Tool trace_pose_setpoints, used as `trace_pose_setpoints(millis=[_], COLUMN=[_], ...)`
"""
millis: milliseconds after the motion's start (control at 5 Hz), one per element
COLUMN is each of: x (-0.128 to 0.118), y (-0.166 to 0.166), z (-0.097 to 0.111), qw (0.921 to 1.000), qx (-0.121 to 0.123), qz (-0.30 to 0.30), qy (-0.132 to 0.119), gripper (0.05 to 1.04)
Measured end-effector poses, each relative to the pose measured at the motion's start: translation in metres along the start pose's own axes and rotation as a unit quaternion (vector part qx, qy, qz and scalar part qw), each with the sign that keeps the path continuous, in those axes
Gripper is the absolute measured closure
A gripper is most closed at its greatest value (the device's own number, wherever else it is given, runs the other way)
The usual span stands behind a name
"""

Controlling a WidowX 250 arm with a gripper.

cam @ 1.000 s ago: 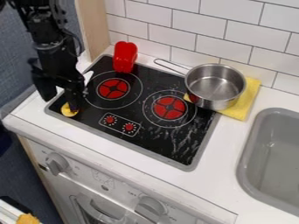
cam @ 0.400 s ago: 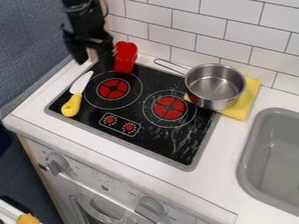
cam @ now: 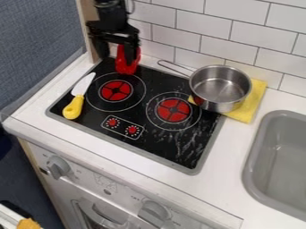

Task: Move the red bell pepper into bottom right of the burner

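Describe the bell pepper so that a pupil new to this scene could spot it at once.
Find the black cooktop set in the white counter. Look at its back left, beyond the left burner, where the black end effector hangs. The bell pepper is glossy red and bulky, unlike the flat red burner discs.

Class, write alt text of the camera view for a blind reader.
A black two-finger pincer hangs open at a glossy red bell pepper on a black stovetop's far-left corner; a white-bladed, yellow-handled knife lies left, a steel saucepan far right, partly over yellow cloth.
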State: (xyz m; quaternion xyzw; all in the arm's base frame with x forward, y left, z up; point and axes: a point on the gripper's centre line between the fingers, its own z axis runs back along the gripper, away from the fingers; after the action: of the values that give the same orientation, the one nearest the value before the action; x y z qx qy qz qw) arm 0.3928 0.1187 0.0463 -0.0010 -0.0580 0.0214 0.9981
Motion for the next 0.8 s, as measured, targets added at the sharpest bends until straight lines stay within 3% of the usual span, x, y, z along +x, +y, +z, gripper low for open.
trace_pose_setpoints(millis=[200,400,600,800], x=[0.002,0.010,0.017,0.017], y=[-0.009,-0.005,-0.001,0.005], z=[-0.014,-0.018,-0.020,-0.020], qw=[0.9996,0.9988,0.9982,0.9973], qx=[0.018,0.026,0.035,0.053], qz=[0.015,0.041,0.049,0.051], qy=[0.014,0.013,0.007,0.004], gripper=[0.082,0.133,0.309,0.309])
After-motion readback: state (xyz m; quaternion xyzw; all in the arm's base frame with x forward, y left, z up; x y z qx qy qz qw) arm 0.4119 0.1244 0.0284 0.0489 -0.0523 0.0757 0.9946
